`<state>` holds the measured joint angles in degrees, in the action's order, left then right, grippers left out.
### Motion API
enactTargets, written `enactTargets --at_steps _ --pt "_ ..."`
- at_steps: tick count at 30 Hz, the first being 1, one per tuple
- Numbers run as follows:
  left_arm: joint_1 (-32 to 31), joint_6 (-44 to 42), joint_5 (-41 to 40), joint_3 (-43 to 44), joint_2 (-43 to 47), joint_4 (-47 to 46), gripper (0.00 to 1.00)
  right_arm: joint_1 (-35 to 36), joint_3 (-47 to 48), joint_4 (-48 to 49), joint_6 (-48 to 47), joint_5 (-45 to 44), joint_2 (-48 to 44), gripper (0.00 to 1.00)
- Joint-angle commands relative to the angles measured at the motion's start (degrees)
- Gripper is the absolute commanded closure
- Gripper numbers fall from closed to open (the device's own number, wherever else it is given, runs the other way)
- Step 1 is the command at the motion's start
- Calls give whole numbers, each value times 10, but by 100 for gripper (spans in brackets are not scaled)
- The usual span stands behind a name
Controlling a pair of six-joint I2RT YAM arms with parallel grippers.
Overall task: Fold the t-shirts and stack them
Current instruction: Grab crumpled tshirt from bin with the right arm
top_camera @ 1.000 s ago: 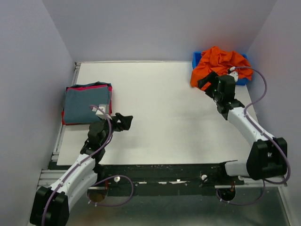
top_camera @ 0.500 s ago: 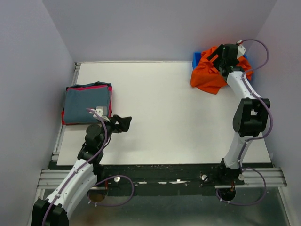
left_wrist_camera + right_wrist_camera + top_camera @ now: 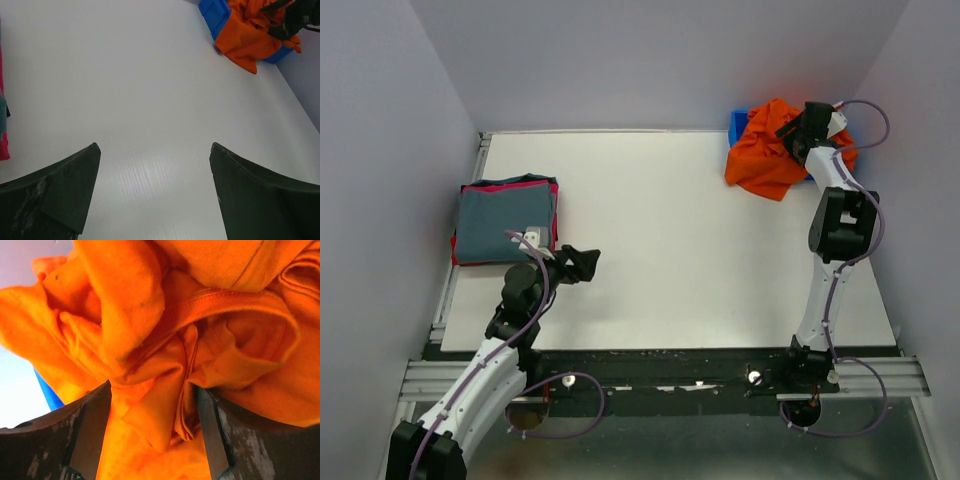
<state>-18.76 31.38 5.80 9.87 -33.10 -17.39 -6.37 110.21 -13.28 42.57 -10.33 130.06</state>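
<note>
Top external: right gripper [image 3: 792, 126] spread amid orange t-shirts [image 3: 765, 158] at far table [image 3: 670, 220] edge; left gripper [image 3: 588, 262] spread.

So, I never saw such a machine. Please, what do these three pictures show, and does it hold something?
It is two robot arms bolted at a table. One picture looks down from above; the other two come from a camera on each wrist. At the left lies a folded stack, grey-blue over red-pink. At the far right, orange t-shirts spill from a blue bin. The left claw is open and empty. The right claw is open, pushed into the orange cloth, not clearly gripping it.
</note>
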Motion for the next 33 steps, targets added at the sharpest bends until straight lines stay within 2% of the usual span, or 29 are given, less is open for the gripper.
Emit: enactTargets --at_steps 1,2,4,6,7,10,13,20,23,27,33 --pt "-1 1 -8 -6 -6 -4 1 -9 40 -11 20 45 43 36" --pt "-1 1 -8 -6 -9 -4 1 -9 39 -4 16 49 43 47" --pt "-1 1 -8 -5 -13 -6 1 -9 29 12 15 54 35 63" --pt "-1 1 -8 -4 -18 -8 1 -9 26 18 9 61 28 91" --pt "-1 1 -8 -3 -20 -9 1 -9 24 18 7 65 20 99" --pt "-1 1 -6 -3 -23 -12 1 -9 -21 41 0 75 -30 99" --pt "-1 1 -4 -4 -25 -15 1 -7 -81 93 -13 122 -97 99" --pt "-2 -3 -4 -5 -18 -13 1 21 -134 103 -45 222 -245 99" --pt "-2 -4 -2 -8 -17 -19 1 46 -143 97 -56 310 -303 99" --pt "-2 -4 3 -8 -23 -26 1 102 -148 77 -77 370 -381 99" --pt "-3 -6 10 -8 -29 -32 1 124 -87 9 -91 462 -455 99"
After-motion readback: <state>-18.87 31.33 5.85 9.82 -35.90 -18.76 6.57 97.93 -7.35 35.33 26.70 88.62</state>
